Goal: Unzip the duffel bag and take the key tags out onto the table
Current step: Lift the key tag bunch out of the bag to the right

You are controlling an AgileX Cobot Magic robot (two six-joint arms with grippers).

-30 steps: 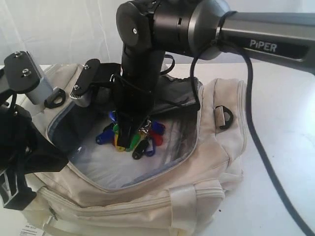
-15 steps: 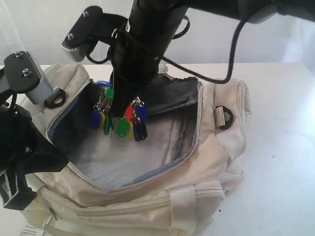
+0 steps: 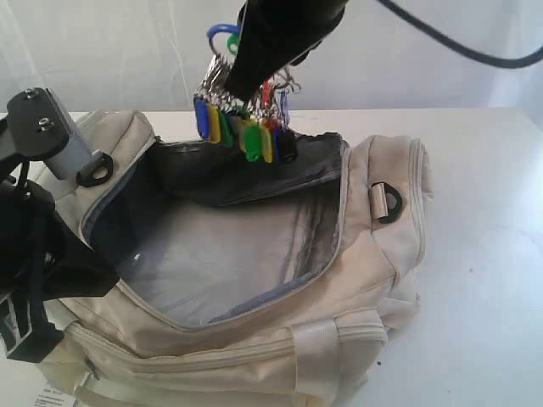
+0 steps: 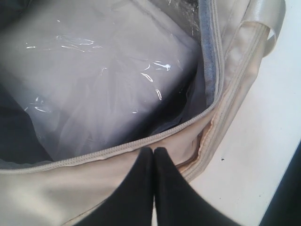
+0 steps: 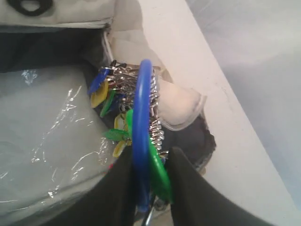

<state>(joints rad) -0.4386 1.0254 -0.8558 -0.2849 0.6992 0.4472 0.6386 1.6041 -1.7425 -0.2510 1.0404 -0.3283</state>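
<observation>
**Task status**

1. Unzipping: judged complete. The duffel bag [image 3: 356, 280] lies on the table [image 3: 488, 212] with its curved flap folded back. The grey lining and a clear plastic film [image 4: 94, 70] over the bottom are exposed.

2. Removal from the bag: judged largely complete. The key tags [image 3: 246, 127] hang in the air above the far rim of the opening, clear of the bag's interior. They touch neither the fabric nor the table. No tag shows inside the bag in any view.

3. Placement on the table: not yet done. The bunch is above the bag, not above bare table.

**Jaw state**

- Right gripper [image 5: 150, 157]: the jaws are clenched on the blue ring [image 5: 141, 117] that carries the bunch. The ring stands edge-on between them, and the silver rings and coloured tags dangle from it.
- Left gripper [image 4: 154, 153]: the jaws are pressed together. They sit at the near rim of the bag, just beside the zip line. Whether they pinch any fabric cannot be told.

**Remaining work (judgement)**

- Carry the bunch sideways until it is over bare table, well apart from the bag.
- Lower it until the tags rest on the surface.
- Release the ring.

**Caution**

The tags swing freely on their rings. One could catch on the flap or zip edge if the bunch travels low over the bag.
</observation>
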